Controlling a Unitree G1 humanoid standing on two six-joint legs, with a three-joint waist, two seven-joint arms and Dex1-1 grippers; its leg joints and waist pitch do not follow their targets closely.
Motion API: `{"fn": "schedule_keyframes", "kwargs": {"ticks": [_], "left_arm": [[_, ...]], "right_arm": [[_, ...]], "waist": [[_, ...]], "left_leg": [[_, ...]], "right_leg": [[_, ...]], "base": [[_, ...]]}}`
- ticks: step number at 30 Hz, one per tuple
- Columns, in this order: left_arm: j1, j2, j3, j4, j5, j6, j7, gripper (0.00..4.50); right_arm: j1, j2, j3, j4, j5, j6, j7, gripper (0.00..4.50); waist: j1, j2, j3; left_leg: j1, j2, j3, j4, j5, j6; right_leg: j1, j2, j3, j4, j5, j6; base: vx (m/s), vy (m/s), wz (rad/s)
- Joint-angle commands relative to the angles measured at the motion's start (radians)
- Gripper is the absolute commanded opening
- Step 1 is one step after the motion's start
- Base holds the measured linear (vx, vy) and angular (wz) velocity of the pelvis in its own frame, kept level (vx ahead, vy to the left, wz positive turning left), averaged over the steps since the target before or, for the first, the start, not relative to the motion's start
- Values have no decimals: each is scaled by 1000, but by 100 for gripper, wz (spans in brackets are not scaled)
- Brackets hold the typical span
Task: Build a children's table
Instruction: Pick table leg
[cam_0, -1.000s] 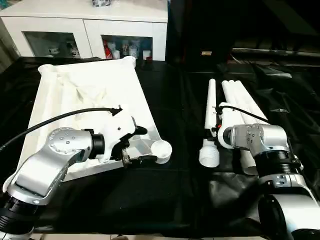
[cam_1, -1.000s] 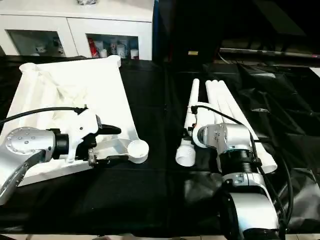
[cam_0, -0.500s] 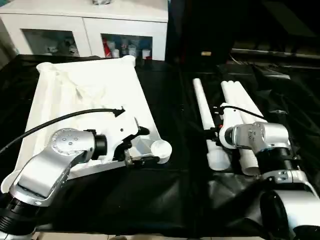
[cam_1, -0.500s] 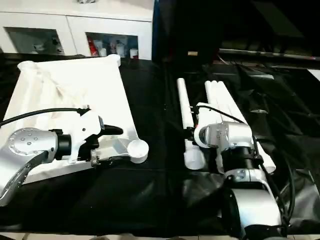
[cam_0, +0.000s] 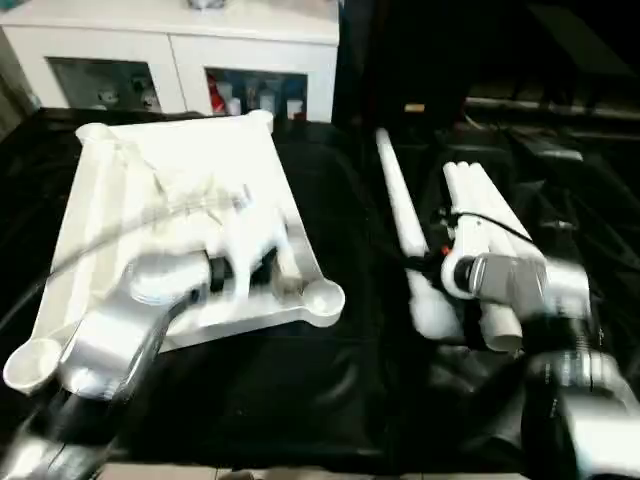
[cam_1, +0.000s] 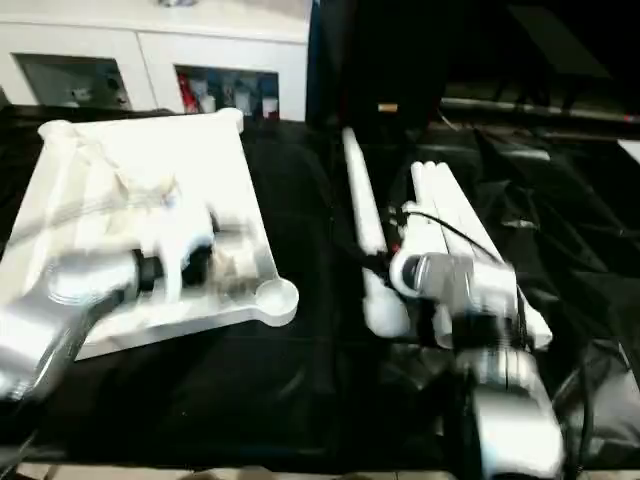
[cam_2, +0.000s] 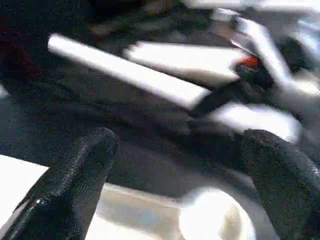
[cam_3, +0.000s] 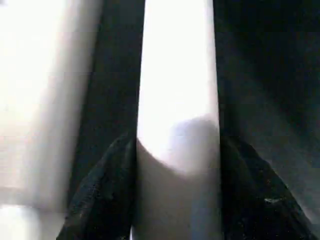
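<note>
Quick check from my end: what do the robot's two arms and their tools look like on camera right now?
Both forearms are rounded silver metal with dark joint bands. The left arm ends in a white wrist housing with a thin cable looping over it. The right arm carries a black cable and a small red mark. The left tool has two thick, black, textured fingers.

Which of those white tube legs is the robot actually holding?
The leg lying apart, angled toward the tabletop; the right gripper clamps its shaft just above the thick end. The others lie bundled beside it.
</note>
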Motion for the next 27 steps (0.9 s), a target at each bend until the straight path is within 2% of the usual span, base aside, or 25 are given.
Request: {"fn": "schedule_keyframes", "kwargs": {"ticks": [1, 2, 3, 4, 5, 6, 7, 8, 9, 11, 12, 13, 15, 17, 19, 23, 26, 27], "left_arm": [[-29, -52, 52, 10, -41, -5, 65, 450], [-36, -67, 62, 12, -50, -5, 77, 450], [-70, -127, 98, 21, -85, -5, 121, 450], [-100, -159, 113, 34, -98, 8, 151, 450], [-138, -187, 130, 51, -126, 48, 169, 450], [-164, -198, 141, 63, -162, 83, 157, 450], [-164, -198, 141, 63, -162, 83, 157, 450], [-200, -213, 161, 83, -211, 118, 140, 450], [-231, -229, 179, 104, -239, 139, 143, 450], [-274, -260, 208, 128, -288, 180, 153, 450], [-274, -260, 208, 128, -288, 180, 153, 450], [-299, -284, 231, 141, -325, 230, 168, 450], [-313, -297, 242, 153, -341, 253, 182, 450], [-324, -307, 248, 169, -359, 273, 190, 450], [-333, -315, 256, 182, -379, 288, 195, 450], [-345, -340, 287, 184, -433, 322, 202, 450], [-344, -357, 301, 175, -466, 348, 214, 450], [-345, -360, 304, 176, -471, 352, 218, 432]], "right_arm": [[16, -29, 2, -123, 56, -10, 91, 184], [26, -35, 7, -144, 64, -13, 114, 184], [73, -58, 29, -238, 103, -67, 229, 184], [87, -62, 19, -279, 135, -68, 265, 184], [92, -61, 1, -312, 171, -63, 294, 184], [96, -59, -11, -333, 196, -61, 312, 184], [96, -59, -11, -333, 196, -61, 312, 184], [99, -58, -22, -357, 223, -59, 333, 184], [103, -61, -26, -385, 251, -52, 356, 184], [112, -68, -20, -430, 286, -40, 391, 184], [112, -68, -20, -430, 286, -40, 391, 184], [125, -77, -10, -455, 302, -38, 411, 184], [132, -80, -2, -472, 314, -32, 420, 184], [132, -81, 7, -483, 322, -30, 424, 184], [129, -82, 12, -484, 325, -32, 422, 184], [127, -89, 32, -481, 307, -48, 410, 184], [122, -94, 68, -487, 271, -66, 397, 184], [121, -93, 75, -489, 266, -70, 394, 184]], "waist": [[9, 4, -71], [9, 2, -70], [13, 1, -70], [19, 0, -72], [19, -2, -70], [25, -1, -71], [26, -3, -68], [25, -2, -66], [28, -2, -66], [30, -4, -65], [32, -5, -67], [31, -6, -66], [33, -5, -68], [31, -6, -68], [32, -3, -68], [31, -3, -70], [31, 3, -69], [30, 1, -69]], "left_leg": [[-1, 67, -21, -80, -41, 12], [-2, 67, -20, -78, -38, 16], [-5, 67, -19, -77, -39, 28], [0, 72, -20, -75, -37, 43], [-4, 69, -18, -76, -37, 51], [1, 69, -19, -75, -38, 56], [-2, 68, -21, -77, -48, 56], [-2, 68, -22, -78, -58, 52], [2, 65, -18, -75, -67, 44], [1, 64, -18, -75, -65, 43], [0, 66, -21, -76, -61, 45], [-3, 66, -21, -76, -52, 43], [0, 66, -22, -75, -37, 48], [-5, 65, -23, -76, -37, 52], [-3, 63, -22, -74, -37, 51], [-4, 66, -23, -75, -28, 48], [-4, 66, -24, -75, -32, 46], [-5, 66, -23, -75, -33, 44]], "right_leg": [[64, -88, 54, -65, -84, -245], [65, -87, 54, -65, -78, -247], [68, -88, 54, -66, -67, -252], [64, -91, 55, -64, -53, -262], [65, -88, 54, -67, -60, -263], [63, -90, 53, -68, -82, -265], [62, -91, 51, -72, -130, -259], [61, -91, 51, -75, -159, -253], [57, -91, 52, -81, -198, -244], [58, -87, 51, -83, -211, -232], [59, -88, 50, -81, -211, -227], [60, -89, 50, -79, -205, -225], [57, -87, 49, -80, -190, -226], [60, -89, 49, -81, -194, -223], [59, -88, 48, -84, -205, -219], [60, -88, 47, -82, -188, -223], [61, -88, 47, -82, -173, -230], [61, -89, 47, -83, -172, -232]], "base": [[0, 0, 0], [0, 0, 0], [0, 0, 0], [0, 0, 0], [0, 0, 0], [0, 0, 0], [0, 0, 0], [0, 0, 0], [0, 0, 0], [0, 0, 0], [0, 0, 0], [0, 0, 0], [0, 0, 0], [0, 0, 0], [0, 0, 0], [0, 0, 0], [0, 0, 0], [0, 0, 0]]}}
